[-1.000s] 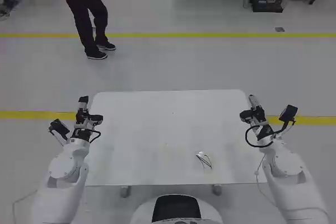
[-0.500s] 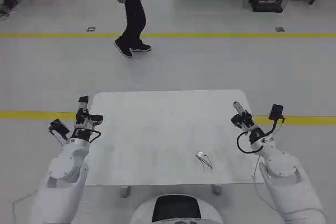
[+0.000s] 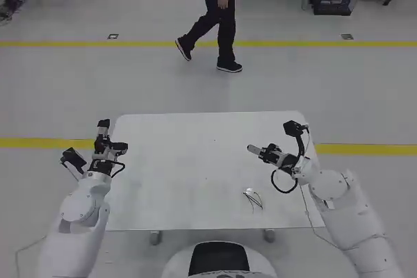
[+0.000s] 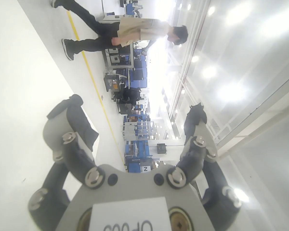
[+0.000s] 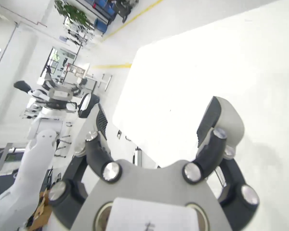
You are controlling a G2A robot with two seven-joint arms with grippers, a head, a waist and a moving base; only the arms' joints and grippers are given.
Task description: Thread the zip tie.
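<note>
I had swung the right tool [image 3: 253, 149] in from the edge of the desk [image 3: 181, 139] to above its surface, jaws apart and empty. The left tool [image 3: 103, 126], also apart, stayed parked. What looked like the zip tie [image 3: 252, 199] lay untouched near the front edge, so pickup remained ahead.

One table [image 3: 187, 153]; zip ties [image 3: 252, 199], perhaps two.

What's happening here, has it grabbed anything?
Nothing is held yet. The zip tie lies loose on the table, near the robot's edge. The right gripper hangs open over the table, beyond the tie. The left gripper sits open beside the table's left edge.
</note>
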